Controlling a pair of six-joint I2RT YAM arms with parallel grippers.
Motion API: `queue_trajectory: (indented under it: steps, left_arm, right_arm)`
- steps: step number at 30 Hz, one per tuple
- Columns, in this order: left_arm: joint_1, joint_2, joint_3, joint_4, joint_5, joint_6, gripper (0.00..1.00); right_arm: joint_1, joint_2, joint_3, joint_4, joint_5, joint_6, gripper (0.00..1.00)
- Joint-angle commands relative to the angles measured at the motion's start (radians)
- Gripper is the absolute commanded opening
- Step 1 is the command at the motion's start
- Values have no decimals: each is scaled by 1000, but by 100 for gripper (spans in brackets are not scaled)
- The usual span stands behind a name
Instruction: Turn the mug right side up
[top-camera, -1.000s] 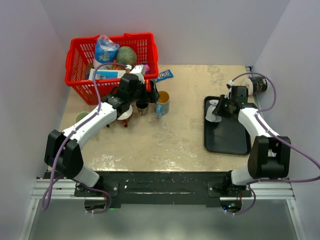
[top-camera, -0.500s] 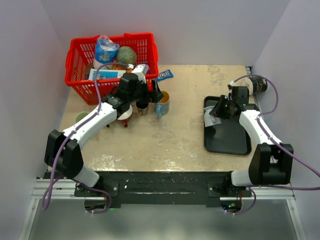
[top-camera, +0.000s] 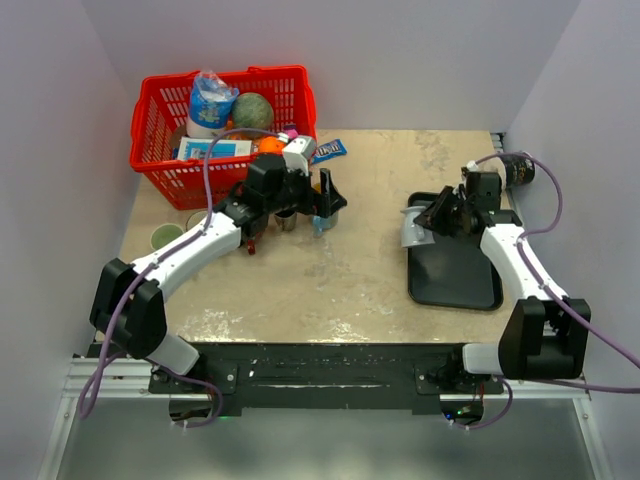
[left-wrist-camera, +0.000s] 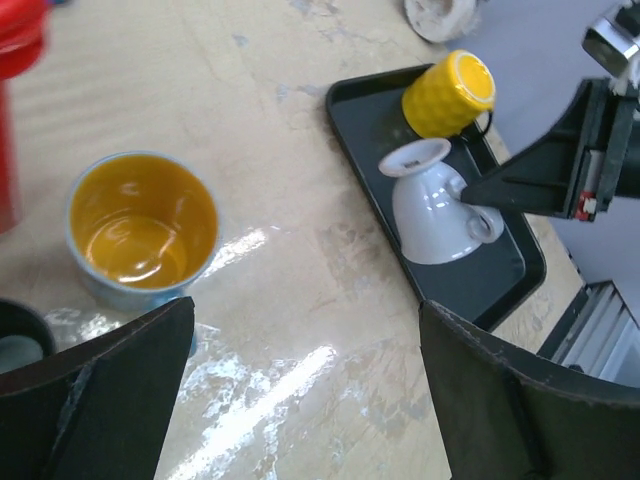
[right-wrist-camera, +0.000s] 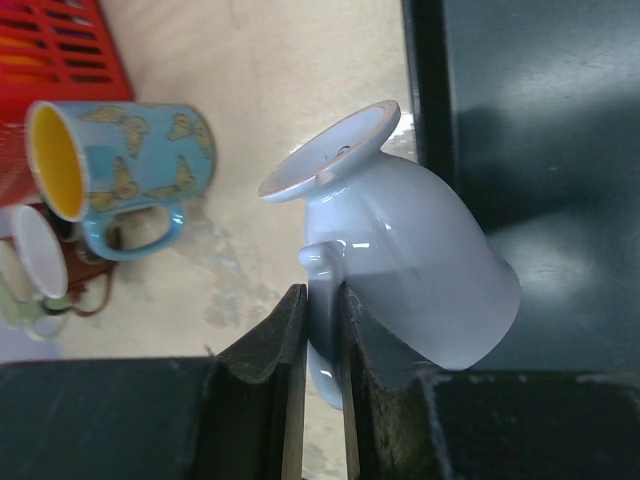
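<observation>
The white mug (top-camera: 414, 228) hangs tilted, its foot up and toward the table's middle, over the left edge of the black tray (top-camera: 455, 272). My right gripper (top-camera: 433, 220) is shut on its handle. In the right wrist view the fingers (right-wrist-camera: 290, 330) pinch the handle loop of the mug (right-wrist-camera: 420, 260), whose mouth faces the tray (right-wrist-camera: 540, 120). The left wrist view shows the mug (left-wrist-camera: 432, 205) foot-up above the tray (left-wrist-camera: 512, 272). My left gripper (top-camera: 326, 198) is open and holds nothing, far left of the mug, with bare tabletop between its fingertips (left-wrist-camera: 305, 330).
A blue butterfly cup with a yellow inside (left-wrist-camera: 140, 225) stands upright under my left gripper, next to other cups (top-camera: 284, 216). A red basket (top-camera: 158, 115) of groceries stands at the back left. A yellow cup (left-wrist-camera: 450, 95) lies at the tray's far end. A green cup (top-camera: 165, 236) stands at the left.
My right gripper has lifted the mug at the tray's left edge. My left gripper has swung right, over the butterfly cup.
</observation>
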Motion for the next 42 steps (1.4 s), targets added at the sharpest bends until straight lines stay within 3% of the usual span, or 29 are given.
queue_trajectory:
  steps: [1,9,18,25,34,42]
  left_arm:
    - [-68,-20,-14,140,61,103,97]
    - [-145,-49,-141,305,27,204,94]
    - [-182,-46,-264,535,9,223,89]
    - [-223,49,-223,596,21,226,85]
    - [-252,88,-169,590,47,230,85]
    - [-317,160,-150,642,-54,316,89]
  right_arm:
    - [0,-67,-2,129,-101,202,0]
    - [0,-133,-52,256,-192,542,0]
    - [0,-185,-8,249,-243,788,0]
    - [30,-196,21,157,-215,810,0]
    - [32,-206,-59,232,-249,877,0]
    - [34,-249,-75,262,-221,1023,0]
